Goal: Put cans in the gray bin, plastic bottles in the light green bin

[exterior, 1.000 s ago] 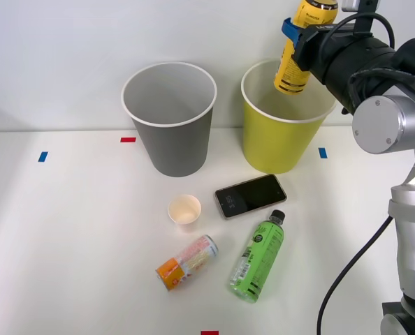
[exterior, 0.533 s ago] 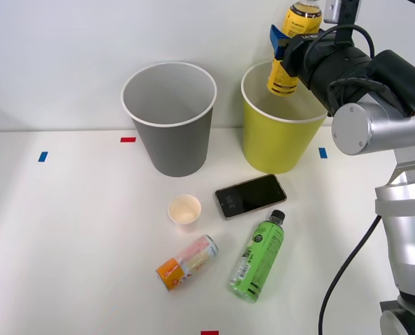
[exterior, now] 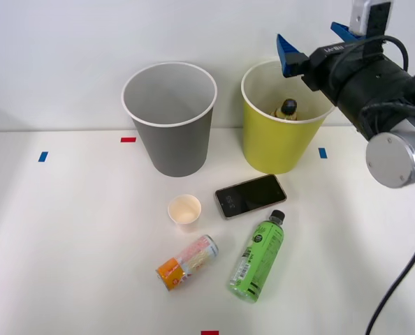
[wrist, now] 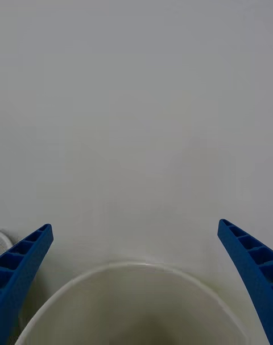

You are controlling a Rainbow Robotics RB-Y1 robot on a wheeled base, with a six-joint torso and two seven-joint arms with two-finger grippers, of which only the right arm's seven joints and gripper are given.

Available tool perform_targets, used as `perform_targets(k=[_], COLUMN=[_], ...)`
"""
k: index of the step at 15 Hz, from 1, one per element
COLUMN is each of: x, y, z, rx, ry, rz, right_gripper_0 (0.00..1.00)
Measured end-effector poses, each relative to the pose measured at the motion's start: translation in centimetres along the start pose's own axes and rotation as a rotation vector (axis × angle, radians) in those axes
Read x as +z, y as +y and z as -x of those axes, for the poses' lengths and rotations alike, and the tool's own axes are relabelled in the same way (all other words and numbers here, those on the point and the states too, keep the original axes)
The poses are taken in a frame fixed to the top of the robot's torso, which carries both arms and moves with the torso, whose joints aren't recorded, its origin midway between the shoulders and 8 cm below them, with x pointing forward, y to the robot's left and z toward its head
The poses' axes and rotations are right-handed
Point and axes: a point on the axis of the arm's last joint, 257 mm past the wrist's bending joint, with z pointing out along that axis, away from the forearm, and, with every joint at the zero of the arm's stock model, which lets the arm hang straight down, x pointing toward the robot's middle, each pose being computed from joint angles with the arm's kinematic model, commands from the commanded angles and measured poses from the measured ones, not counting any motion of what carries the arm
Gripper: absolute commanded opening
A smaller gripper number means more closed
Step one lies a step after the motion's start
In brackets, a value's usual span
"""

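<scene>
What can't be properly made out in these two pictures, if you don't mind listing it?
- Yellow-orange bottle: front view, the light green bin wall hides all but its cap end.
- Green bottle label text: front view, too small to read.
- Light green bin: right wrist view, cut off by the edge.

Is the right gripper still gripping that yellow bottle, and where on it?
No. The right gripper holds nothing; its jaws stand open above the tall yellow-green bin. The yellow-orange black-capped plastic bottle now sits inside that bin.

The phone [exterior: 250,195] screen shows digits that look like 3:50; bottle and can labels are unreadable
</scene>
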Motion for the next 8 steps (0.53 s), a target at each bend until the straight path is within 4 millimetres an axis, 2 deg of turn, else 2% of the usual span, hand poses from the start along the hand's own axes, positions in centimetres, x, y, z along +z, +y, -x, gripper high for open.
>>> perform_targets(k=[2,8], x=[-3.4,-15.3], y=[0.3,-0.9], z=[-0.5,-2.2], rx=[-0.023,-0.013], ry=[0.005,-0.023], rz=[0.01,-0.042], right_gripper_0=[1.0,1.0])
